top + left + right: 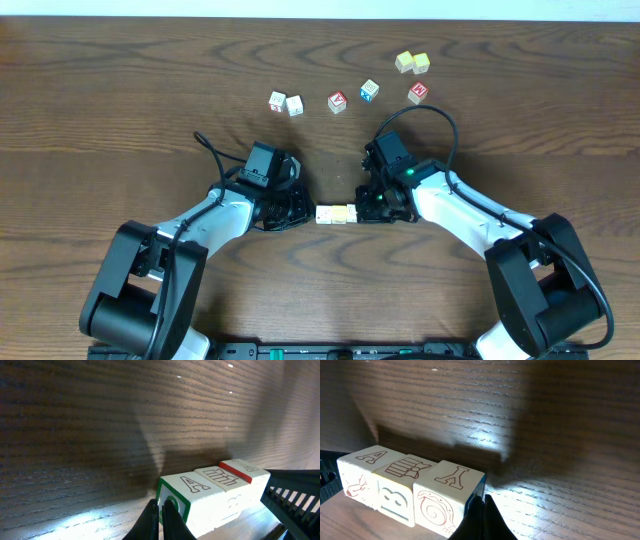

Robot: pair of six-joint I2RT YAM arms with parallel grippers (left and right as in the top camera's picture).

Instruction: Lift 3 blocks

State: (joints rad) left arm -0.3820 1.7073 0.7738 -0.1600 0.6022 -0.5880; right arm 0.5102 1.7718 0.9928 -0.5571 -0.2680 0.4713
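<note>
Squeezing three blocks (337, 214) end to end, pushed inward with left gripper (161, 519) and right gripper (483, 512), each pressed closed on itself.

**Setting.** A dark brown wooden table (90, 90) with wavy, looping grain fills the overhead view. A narrow pale strip (320, 8) runs along the frame edge at 12 o'clock; whether it is wall or floor cannot be told. In the right wrist view a bright reflection (487, 440) lies on the tabletop near centre, and the wood darkens toward 1 o'clock. In the left wrist view a softer glare (65, 522) sits at 7 o'clock, with small glints (230, 366) at 1 o'clock.
</note>
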